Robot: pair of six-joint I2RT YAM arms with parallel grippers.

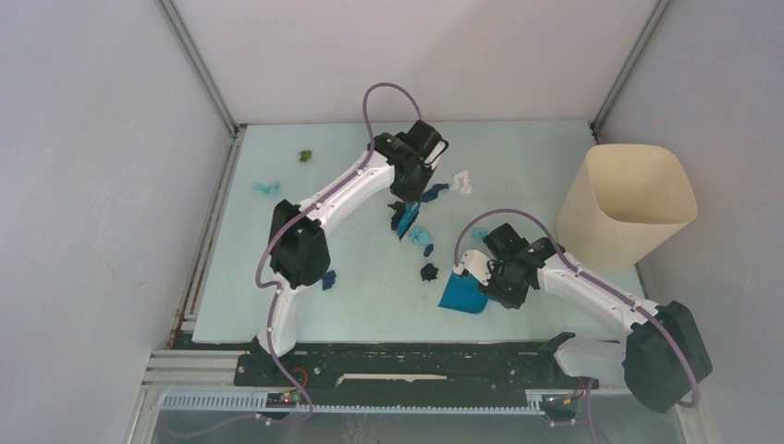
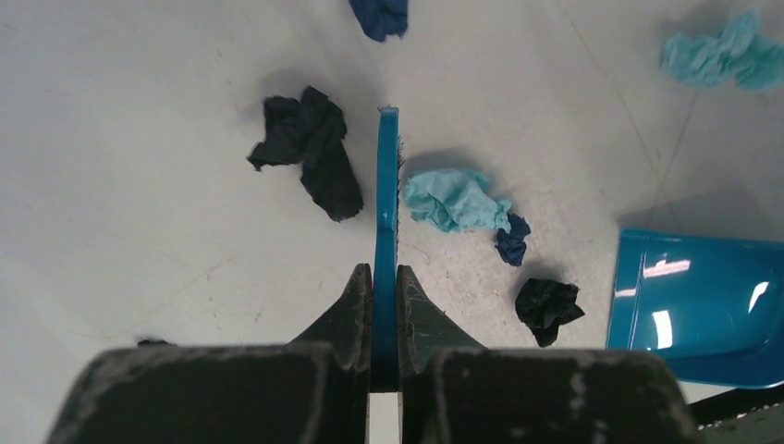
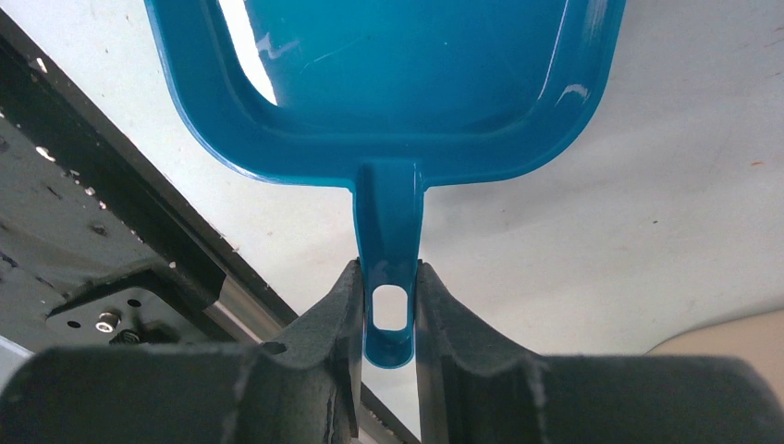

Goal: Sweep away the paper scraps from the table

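- Table (image 1: 370, 310) of pale mint green, with metal rails (image 1: 199, 277) along its left edge and a tall cream bin (image 1: 629, 208) at its right side, just beside the right arm.
- Paper scraps (image 1: 421, 234) scattered over the middle and far part of that surface.
- Left gripper (image 2: 385, 277) clamped narrow on the blue brush (image 2: 386, 176), held edge-on and reaching low toward the surface; contact with the table not clear.
- Large black wad (image 2: 310, 153) just left of the brush in the left wrist view, and pale cyan wad (image 2: 453, 199) close against its bristle side on the right.
- Small navy wad (image 2: 511, 240) touching the pale cyan one, and small black wad (image 2: 547, 305) lying between those two and the pan.
- Right gripper (image 3: 388, 277) closed on the handle of the blue dustpan (image 3: 398, 83), with the pan flat on the table near the near edge and its mouth pointing away from the fingers.
- Black frame (image 3: 92, 240) of the near edge just beside the pan in the right wrist view.
- Green wad (image 1: 304, 155) and far-left cyan wad (image 1: 268, 187) well apart from both grippers.
- White wad (image 1: 462, 180) and dark blue wad (image 1: 434, 192) just beyond the left wrist.
- Elbow-side navy wad (image 1: 328, 277) tucked against the left arm's elbow, partly hidden by it.
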